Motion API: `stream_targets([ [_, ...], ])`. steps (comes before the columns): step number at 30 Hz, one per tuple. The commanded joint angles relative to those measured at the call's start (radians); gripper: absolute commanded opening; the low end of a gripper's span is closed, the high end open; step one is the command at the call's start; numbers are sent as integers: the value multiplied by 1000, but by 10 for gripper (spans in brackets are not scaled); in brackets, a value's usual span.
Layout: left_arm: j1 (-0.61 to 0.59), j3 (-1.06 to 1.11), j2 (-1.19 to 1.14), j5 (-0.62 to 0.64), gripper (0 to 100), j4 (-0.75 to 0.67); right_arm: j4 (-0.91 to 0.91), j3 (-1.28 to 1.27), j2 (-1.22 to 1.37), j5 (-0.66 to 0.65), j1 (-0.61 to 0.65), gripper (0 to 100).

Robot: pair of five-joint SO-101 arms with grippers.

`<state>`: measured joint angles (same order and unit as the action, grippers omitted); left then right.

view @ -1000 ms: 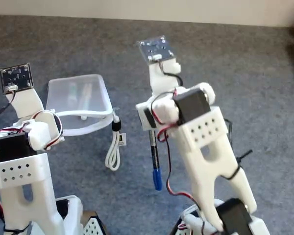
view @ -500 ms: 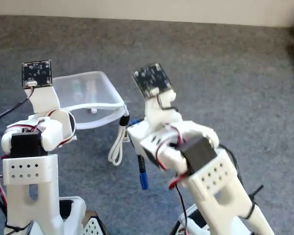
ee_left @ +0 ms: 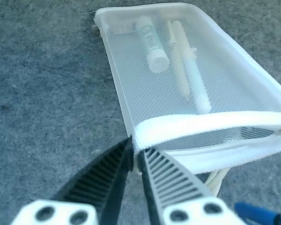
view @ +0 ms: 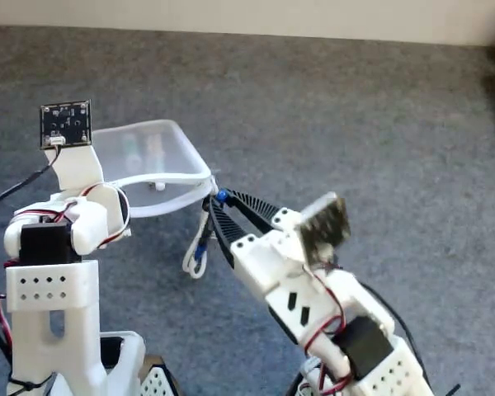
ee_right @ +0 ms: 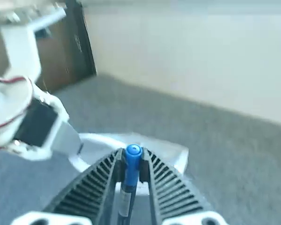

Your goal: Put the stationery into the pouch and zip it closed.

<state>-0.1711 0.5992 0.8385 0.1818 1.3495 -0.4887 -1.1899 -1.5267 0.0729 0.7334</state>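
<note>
One corner of the translucent mesh pouch [ee_left: 131,79] is pinched in the left gripper [ee_left: 136,150], while the right gripper [ee_right: 132,157], stretched level toward it, clamps a blue-capped pen [ee_right: 133,151].

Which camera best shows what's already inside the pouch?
Left wrist view: a white tube and white pen lie plainly inside the pouch. High view shows them as faint shapes; right wrist view gives the pouch's rim behind the blue pen.

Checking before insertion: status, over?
Left gripper shut on pouch rim, mouth open. Right gripper shut on pen, tip beside pouch corner, not inside. Strap loop nearby.
</note>
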Motion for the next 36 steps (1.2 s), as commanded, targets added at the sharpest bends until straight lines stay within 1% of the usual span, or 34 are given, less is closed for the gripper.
stream_targets([
  [1, 28, -50, -2, -3, 7, -23, 243, -136, -174, -3, 12, 5],
  [5, 25, -50, -2, -3, 7, -23, 460, -315, -306, -3, 12, 5],
  [7, 25, -50, -2, -3, 7, -23, 549, -372, -312, -6, 12, 5],
  [18, 24, -25, -2, -5, 7, -29, 745, -392, -272, -9, 12, 5],
  [29, 24, -25, -2, -5, 7, -23, 751, -395, -271, -17, 5, 5],
  [33, 24, -25, -2, -5, 7, -23, 760, -421, -271, -133, 10, 5],
  [36, 24, -25, -2, -5, 7, -23, 796, -453, -271, -152, 33, 5],
])
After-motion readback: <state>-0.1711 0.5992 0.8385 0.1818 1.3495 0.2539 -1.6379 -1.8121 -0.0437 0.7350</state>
